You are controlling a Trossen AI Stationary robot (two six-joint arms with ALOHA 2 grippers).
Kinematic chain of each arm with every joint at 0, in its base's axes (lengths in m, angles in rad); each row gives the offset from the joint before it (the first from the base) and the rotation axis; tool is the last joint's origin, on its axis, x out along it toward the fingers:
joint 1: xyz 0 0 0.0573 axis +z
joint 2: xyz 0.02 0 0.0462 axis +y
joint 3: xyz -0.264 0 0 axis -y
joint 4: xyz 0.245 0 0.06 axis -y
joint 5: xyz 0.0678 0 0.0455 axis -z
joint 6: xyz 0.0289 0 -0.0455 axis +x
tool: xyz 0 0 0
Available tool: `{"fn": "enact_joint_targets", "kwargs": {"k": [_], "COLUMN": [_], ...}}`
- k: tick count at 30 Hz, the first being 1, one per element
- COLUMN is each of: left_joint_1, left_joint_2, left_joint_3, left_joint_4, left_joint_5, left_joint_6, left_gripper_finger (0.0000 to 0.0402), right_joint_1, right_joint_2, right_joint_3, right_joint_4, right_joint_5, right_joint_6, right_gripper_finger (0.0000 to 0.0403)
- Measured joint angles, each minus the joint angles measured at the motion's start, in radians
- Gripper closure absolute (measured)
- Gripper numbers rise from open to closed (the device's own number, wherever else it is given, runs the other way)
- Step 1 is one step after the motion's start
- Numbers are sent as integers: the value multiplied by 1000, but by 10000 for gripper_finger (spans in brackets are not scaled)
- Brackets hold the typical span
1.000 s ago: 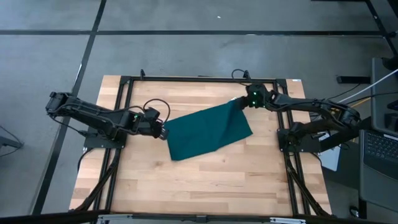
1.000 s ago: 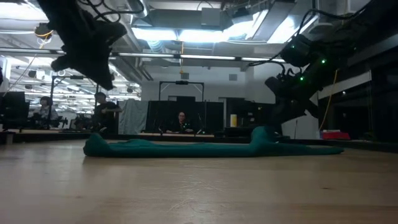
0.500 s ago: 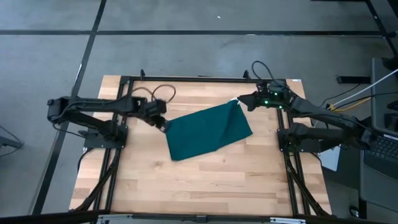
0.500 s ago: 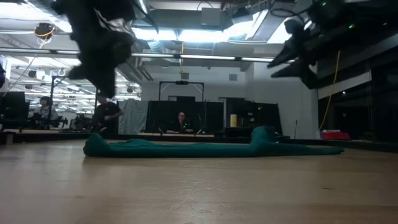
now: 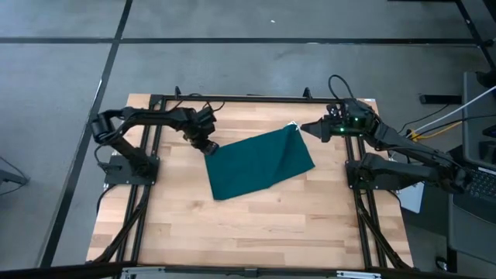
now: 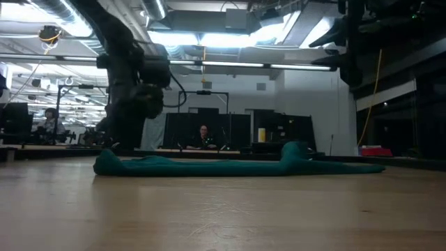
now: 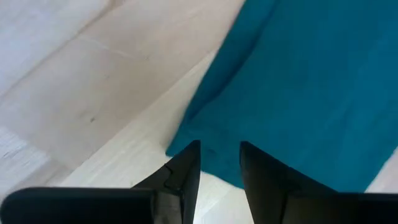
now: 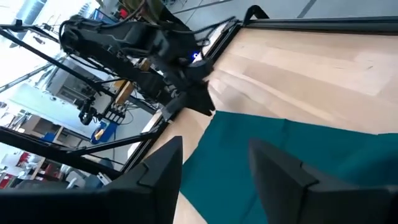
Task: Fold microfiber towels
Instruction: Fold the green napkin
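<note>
A: Nearest the low camera is bare tabletop, pale wood planks. What lies past it?

B: The towel, dark teal, lying low across the middle as a long ridge with a small hump toward one end. From above the towel is a flat, tilted rectangle near the tabletop's centre, a small white tag at its far corner.

A: And the pincers?

B: The left pincer hangs just over the towel's left corner. Its wrist camera shows both fingers apart, with cloth and wood visible in the gap, gripping nothing. The right pincer is held high above the table, near the tagged corner as seen from above, off the cloth; its fingers stand wide apart and empty too.

A: Anything in the way?

B: In the low view the left arm comes down in front of the room, above the towel's end, and the right arm hangs dark in the upper corner. A black frame borders the tabletop, with cables looping near both arms.

A: Any containers?

B: I see no bins or trays on the tabletop.

A: And farther off?

B: Past the table edge, a person sits at dark desks, another is at the far side, and ceiling lights run overhead. The top view shows grey floor and a laptop at the right edge.
</note>
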Motion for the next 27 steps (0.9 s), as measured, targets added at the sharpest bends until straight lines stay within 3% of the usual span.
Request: {"fn": "enact_joint_targets", "kwargs": {"k": [15, 23, 27], "left_joint_1": [0, 0, -4], "left_joint_2": [26, 38, 85], "left_joint_3": [0, 0, 0], "left_joint_4": [146, 159, 176], "left_joint_5": [-13, -20, 35], "left_joint_6": [129, 188, 186], "left_gripper_finger": [324, 327, 327], "right_joint_1": [42, 42, 42], "right_joint_2": [-8, -8, -8], "right_joint_3": [0, 0, 0], "right_joint_4": [-6, -6, -6], "right_joint_5": [22, 30, 30], "right_joint_6": [1, -2, -2], "right_gripper_finger": [259, 249, 243]}}
